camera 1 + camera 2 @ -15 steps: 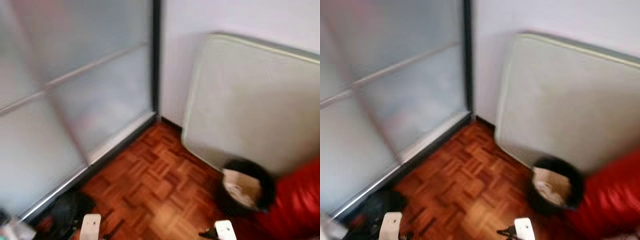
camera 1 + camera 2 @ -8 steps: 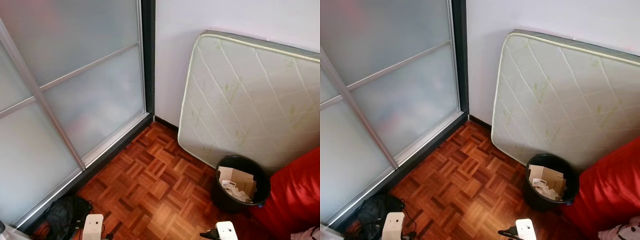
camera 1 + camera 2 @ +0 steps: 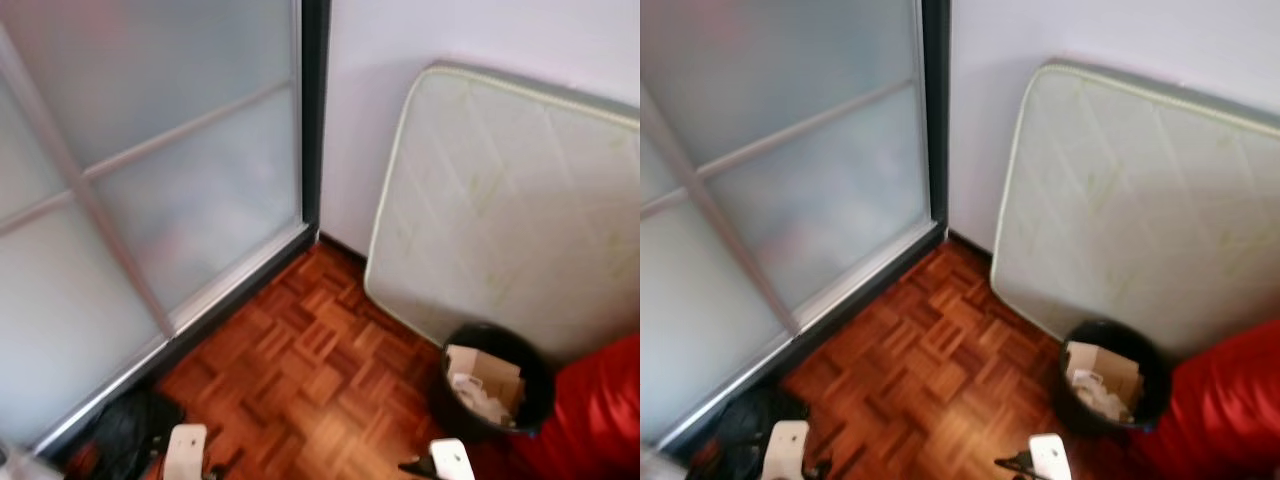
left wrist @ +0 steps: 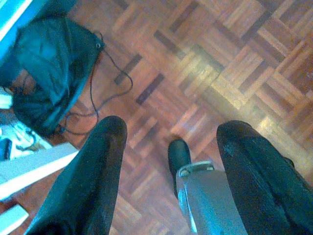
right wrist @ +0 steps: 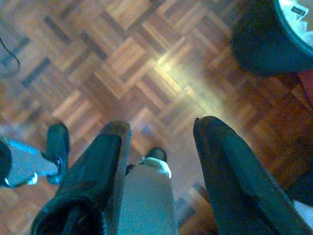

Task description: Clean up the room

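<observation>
We saw round black waste bin (image 3: 493, 393) of paper scraps far right on parquet floor (image 3: 300, 390) | nearer our right end effector (image 5: 161, 142), empty, fingers spread | left end effector (image 4: 171, 142) likewise empty, spread, beside black bag (image 4: 46, 73).

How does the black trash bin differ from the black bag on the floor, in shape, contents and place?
The trash bin is a rigid round tub standing upright, while the black bag lies slumped and shapeless. The bin is open and holds cardboard and crumpled paper; the bag's inside cannot be seen. The bin stands before the leaning mattress, beside a red cushion; the bag lies by the frosted sliding door, a thin cord trailing from it. Both are black and rest on the parquet floor.
</observation>
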You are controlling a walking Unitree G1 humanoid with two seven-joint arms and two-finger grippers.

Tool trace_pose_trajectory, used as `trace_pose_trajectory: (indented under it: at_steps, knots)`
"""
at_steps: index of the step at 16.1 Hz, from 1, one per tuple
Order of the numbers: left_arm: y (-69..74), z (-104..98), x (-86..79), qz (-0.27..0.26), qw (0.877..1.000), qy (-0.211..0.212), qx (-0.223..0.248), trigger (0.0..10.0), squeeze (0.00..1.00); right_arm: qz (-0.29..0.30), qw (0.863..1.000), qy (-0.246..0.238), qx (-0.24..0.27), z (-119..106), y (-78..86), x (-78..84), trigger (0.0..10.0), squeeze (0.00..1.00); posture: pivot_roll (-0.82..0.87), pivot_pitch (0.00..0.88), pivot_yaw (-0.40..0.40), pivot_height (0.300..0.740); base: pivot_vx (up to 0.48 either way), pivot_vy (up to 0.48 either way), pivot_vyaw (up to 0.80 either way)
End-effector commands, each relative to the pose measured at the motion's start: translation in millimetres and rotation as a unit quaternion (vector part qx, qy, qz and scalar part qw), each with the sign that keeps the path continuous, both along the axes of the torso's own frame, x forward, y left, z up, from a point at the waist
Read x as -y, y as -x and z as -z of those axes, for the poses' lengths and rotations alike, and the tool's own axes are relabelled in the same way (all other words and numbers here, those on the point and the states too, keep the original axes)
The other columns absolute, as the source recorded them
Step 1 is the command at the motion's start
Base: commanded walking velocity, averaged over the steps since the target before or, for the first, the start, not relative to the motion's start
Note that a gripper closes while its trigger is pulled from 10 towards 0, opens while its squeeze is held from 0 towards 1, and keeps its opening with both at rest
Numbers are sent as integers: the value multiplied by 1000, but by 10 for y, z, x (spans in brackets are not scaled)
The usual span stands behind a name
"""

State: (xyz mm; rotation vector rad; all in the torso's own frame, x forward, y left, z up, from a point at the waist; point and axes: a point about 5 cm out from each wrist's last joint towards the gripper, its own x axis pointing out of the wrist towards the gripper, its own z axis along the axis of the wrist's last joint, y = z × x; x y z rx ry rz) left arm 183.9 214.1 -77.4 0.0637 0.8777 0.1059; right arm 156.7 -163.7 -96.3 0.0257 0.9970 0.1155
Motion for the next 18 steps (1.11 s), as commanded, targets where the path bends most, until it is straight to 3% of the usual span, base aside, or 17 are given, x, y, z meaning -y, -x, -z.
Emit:
trace_pose_trajectory:
  at_steps: [1,18]
  knots:
    - [0,5,37,2,1000,3,3,10000,0,10,1000,3,-10,19,55,60,10000,0,0,43,-47,740,285,0,0]
    - [-7,-3,15,2,1000,3,4,10000,0,-6,1000,6,-10,16,46,55,10000,0,2,41,-48,740,296,0,0]
